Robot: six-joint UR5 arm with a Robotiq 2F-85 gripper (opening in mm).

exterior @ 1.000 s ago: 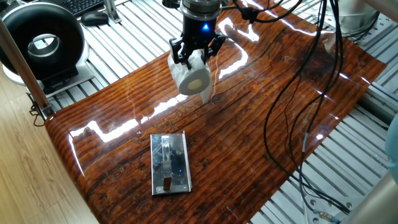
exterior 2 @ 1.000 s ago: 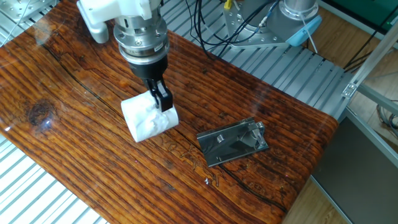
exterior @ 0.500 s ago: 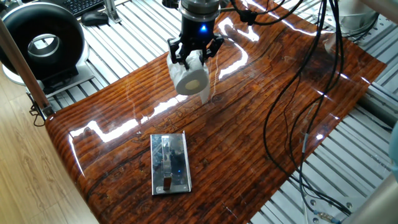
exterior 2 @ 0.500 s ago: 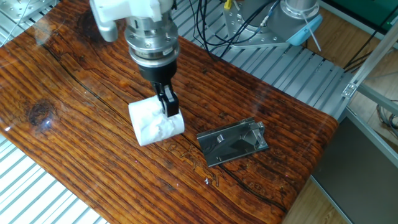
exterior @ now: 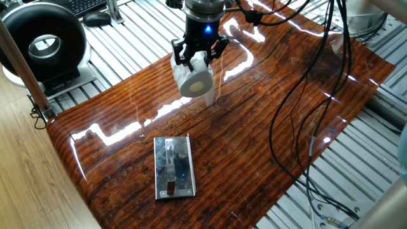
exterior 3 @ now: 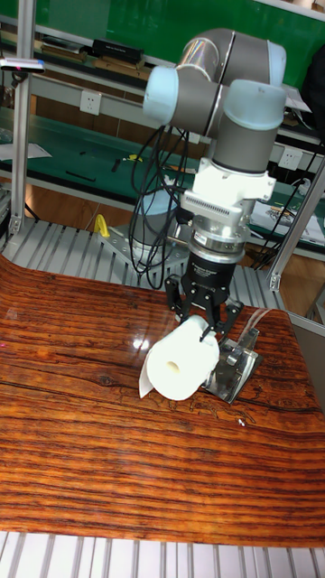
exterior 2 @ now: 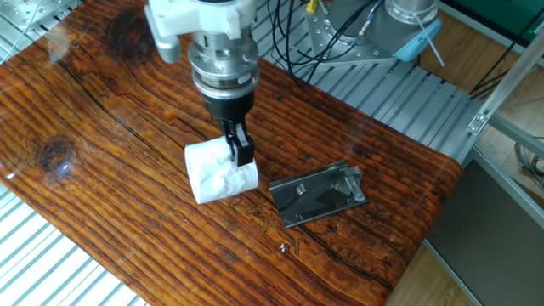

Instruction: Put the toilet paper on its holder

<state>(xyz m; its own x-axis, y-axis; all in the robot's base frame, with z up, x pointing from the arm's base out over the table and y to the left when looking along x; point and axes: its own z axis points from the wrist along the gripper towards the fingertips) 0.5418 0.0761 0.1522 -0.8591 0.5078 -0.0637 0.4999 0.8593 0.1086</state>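
The toilet paper (exterior: 196, 81) is a white roll lying sideways in my gripper (exterior: 198, 60), which is shut on it from above. A loose tail of tissue hangs from the roll on the right. The holder (exterior: 173, 166), a shiny chrome plate with a raised bar, lies flat on the wooden table nearer the front edge. In the other fixed view the toilet paper (exterior 2: 219, 172) hangs just left of the holder (exterior 2: 319, 195), with one black finger (exterior 2: 242, 150) across its end. From the tall fixed view the toilet paper (exterior 3: 181, 363) covers part of the holder (exterior 3: 235, 368) below the gripper (exterior 3: 200, 323).
A large black-and-white ring-shaped device (exterior: 43, 43) stands off the table at the back left, beside a keyboard (exterior: 86, 5) and mouse (exterior: 96, 19). Black cables (exterior: 305, 95) drape across the table's right side. The glossy wooden table (exterior: 254, 159) rests on a slatted aluminium frame.
In the other fixed view my gripper has carried the toilet paper to the right, closer to the holder. The holder has not moved.
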